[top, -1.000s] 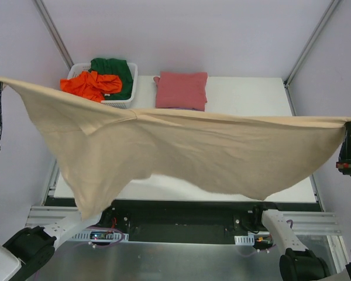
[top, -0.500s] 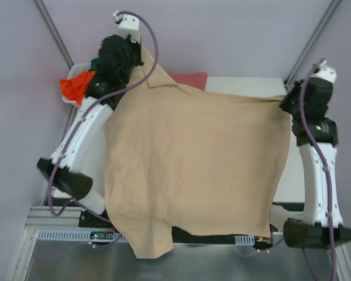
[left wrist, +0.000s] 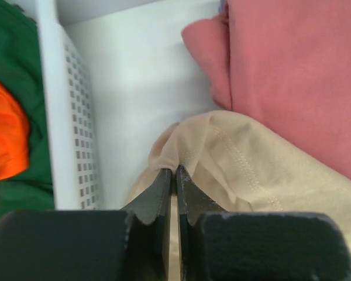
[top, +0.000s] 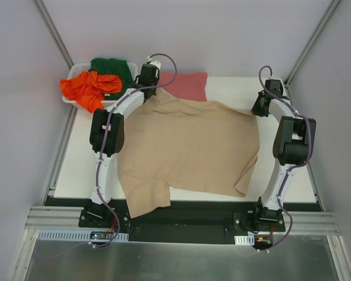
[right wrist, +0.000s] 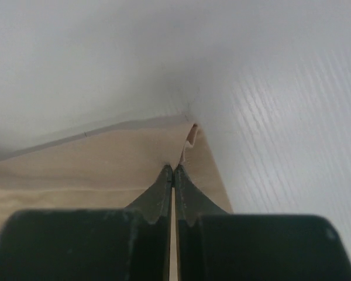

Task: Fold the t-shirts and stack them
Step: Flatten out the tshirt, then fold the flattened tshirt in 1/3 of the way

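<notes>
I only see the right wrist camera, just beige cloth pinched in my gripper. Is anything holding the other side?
Observer: Yes. The left gripper is shut on the tan t-shirt at its far left corner.
Operator: Is the shirt lying flat?
Observer: Mostly. It is spread over the table, but its near left part hangs over the near edge.
Operator: Are there other shirts close by?
Observer: A folded pinkish-red t-shirt lies at the table's far edge, right beside the left gripper.
</notes>
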Robot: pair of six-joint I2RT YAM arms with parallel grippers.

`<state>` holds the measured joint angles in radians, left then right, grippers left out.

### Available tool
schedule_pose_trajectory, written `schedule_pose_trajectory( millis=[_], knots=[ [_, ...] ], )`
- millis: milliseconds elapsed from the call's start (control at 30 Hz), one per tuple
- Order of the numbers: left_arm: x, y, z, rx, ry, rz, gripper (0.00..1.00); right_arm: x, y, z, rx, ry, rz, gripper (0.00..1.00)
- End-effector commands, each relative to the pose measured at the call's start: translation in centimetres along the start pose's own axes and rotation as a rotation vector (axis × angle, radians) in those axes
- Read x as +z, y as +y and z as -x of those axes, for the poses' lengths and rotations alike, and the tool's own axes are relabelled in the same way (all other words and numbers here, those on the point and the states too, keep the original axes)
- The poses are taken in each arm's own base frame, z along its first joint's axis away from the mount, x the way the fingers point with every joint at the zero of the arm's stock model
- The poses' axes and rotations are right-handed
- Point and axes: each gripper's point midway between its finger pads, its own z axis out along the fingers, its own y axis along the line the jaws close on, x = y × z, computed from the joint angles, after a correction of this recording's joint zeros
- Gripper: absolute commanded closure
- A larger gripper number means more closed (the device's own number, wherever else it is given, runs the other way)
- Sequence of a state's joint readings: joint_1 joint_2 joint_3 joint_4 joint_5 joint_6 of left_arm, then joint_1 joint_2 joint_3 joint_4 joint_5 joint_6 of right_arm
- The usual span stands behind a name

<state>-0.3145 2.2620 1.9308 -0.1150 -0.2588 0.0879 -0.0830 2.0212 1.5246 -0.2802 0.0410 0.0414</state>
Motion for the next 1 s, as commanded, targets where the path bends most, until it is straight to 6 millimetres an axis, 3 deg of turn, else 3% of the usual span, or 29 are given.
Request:
schedule_pose_trajectory(
  millis=[0,167,300,467,633,733,967],
  knots=[
    [-1.3,-0.3,6.2,-0.091,-0.162,-0.025,1.0,-1.1,3.0,5.2,0.029,-0.116,0.121,1.0],
    [-2.5,0.8,5.7,-0.124,-0.146,0.023,1.0,-1.7,2.8,5.1,0.026,-0.12,0.116,1.0],
    [-5.6,1.7,5.4,-0.226,-0.145,0.045,1.0,-3.6,3.0,5.0,0.02,-0.12,0.139,1.0],
    [-11.0,2.5,4.9,-0.338,-0.156,0.022,1.0,-5.7,2.7,4.8,-0.005,-0.113,0.136,1.0],
    [-14.8,1.8,1.5,-0.418,-0.107,-0.037,1.0,-6.9,2.4,3.9,-0.029,-0.082,0.135,1.0],
    [-16.6,1.1,-1.7,-0.465,-0.036,-0.063,1.0,-7.6,2.3,3.7,-0.053,-0.076,0.145,1.0],
    [-21.7,-0.2,-5.9,-0.573,0.084,-0.129,1.0,-9.1,1.5,3.3,-0.079,-0.056,0.122,1.0]
  ],
)
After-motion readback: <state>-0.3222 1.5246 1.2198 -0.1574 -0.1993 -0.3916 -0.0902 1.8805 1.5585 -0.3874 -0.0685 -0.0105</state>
